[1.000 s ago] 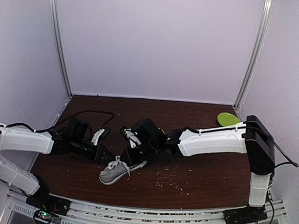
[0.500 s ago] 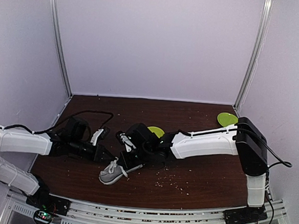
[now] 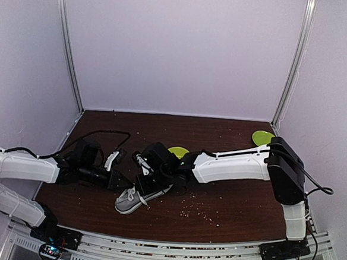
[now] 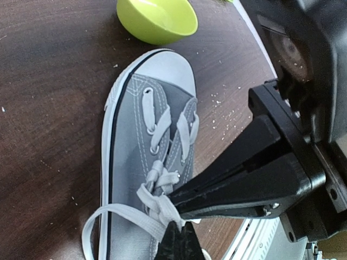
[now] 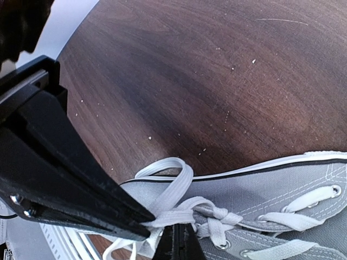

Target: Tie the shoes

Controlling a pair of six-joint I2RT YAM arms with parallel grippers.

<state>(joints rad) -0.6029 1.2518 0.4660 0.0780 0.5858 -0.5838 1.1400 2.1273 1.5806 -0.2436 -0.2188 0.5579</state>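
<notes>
The grey sneaker [image 3: 137,199] lies on the brown table, toe toward the right arm, heel toward the front edge. In the left wrist view the shoe [image 4: 130,157] shows its white laces [image 4: 157,203] crossed in a knot, with one loop hanging off its side. My left gripper [image 3: 124,185] [image 4: 179,244] is shut on a lace at the knot. My right gripper [image 3: 143,184] [image 5: 176,244] is shut on a lace from the other side, over the shoe [image 5: 282,184]. The two fingertips nearly touch at the knot [image 5: 179,208].
A green bowl [image 3: 179,152] [image 4: 157,19] stands just past the shoe's toe. A second green dish [image 3: 262,137] sits at the back right corner. Pale crumbs [image 3: 194,210] are scattered right of the shoe. The white rail runs along the front edge.
The right arm has swung left, uncovering the green bowl. Both grippers and the shoe's lace area have shifted slightly left and toward the front. Both stay shut on the laces.
</notes>
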